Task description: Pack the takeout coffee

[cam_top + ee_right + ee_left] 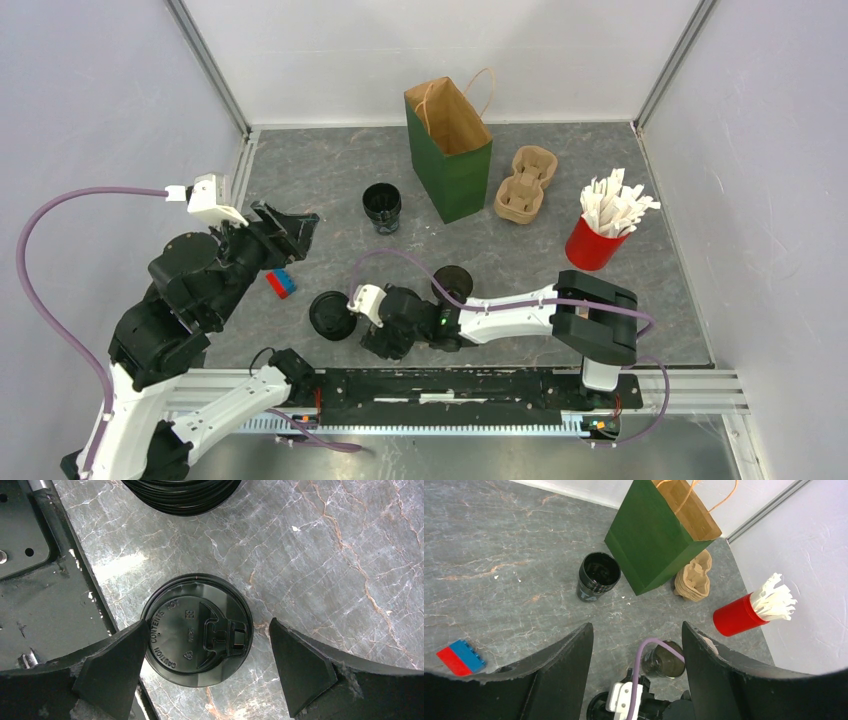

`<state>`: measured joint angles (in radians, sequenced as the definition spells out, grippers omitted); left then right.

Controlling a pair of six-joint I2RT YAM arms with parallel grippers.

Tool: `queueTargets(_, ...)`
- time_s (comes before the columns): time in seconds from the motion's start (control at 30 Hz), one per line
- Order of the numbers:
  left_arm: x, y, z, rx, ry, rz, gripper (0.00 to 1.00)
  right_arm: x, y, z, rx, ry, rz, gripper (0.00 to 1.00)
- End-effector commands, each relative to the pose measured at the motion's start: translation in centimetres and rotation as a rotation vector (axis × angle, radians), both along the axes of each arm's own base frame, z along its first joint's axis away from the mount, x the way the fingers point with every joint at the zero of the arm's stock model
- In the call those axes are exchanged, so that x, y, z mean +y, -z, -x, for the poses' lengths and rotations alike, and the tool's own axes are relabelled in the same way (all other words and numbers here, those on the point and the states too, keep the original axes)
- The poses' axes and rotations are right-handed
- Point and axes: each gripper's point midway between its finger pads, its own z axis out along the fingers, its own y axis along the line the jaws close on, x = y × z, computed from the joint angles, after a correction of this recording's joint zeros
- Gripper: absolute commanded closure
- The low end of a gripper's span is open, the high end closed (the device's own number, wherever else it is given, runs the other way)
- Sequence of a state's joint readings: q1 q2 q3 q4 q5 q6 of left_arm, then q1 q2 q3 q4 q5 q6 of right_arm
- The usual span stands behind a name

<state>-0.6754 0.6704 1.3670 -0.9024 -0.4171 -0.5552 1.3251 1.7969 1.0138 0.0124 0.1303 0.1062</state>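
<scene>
R gripper (207, 624) wide open, empty, straddling black lid (192, 637) lying by near edge of counter (325, 555): drop straight, center on rim, close gently w/o skidding it.

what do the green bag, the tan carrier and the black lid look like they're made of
The green bag looks like paper: matte, brown kraft inside, creased folds. The tan carrier is probably moulded pulp, rough and dull. The black lid seems plastic: glossy, with embossed lettering.
</scene>
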Motion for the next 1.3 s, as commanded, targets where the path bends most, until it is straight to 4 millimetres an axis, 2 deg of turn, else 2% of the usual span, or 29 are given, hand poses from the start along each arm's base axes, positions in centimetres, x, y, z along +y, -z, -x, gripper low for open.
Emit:
queueTargets(0.0, 0.3, -0.8, -0.2, -0.036, -0.010, -0.014, 0.28, 1.0, -1.9, 0.6, -0.004, -0.028, -0.048, 0.02)
queueTargets(0.5, 0.2, -0.8, -0.3, -0.035, -0.008, -0.017, 0.28, 1.6, -3.9, 0.9, -0.017, -0.041, -0.085, 0.02)
queueTargets(0.73, 0.4, -0.6, -0.2, -0.035, -0.014, -0.017, 0.28, 1.7, -2.9, 1.5, -0.012, -0.051, -0.064, 0.02)
queueTargets(1.27, 0.3, -0.5, -0.2, -0.032, -0.010, -0.013, 0.28, 1.4, -1.5, 1.1, -0.036, -0.044, -0.026, 0.02)
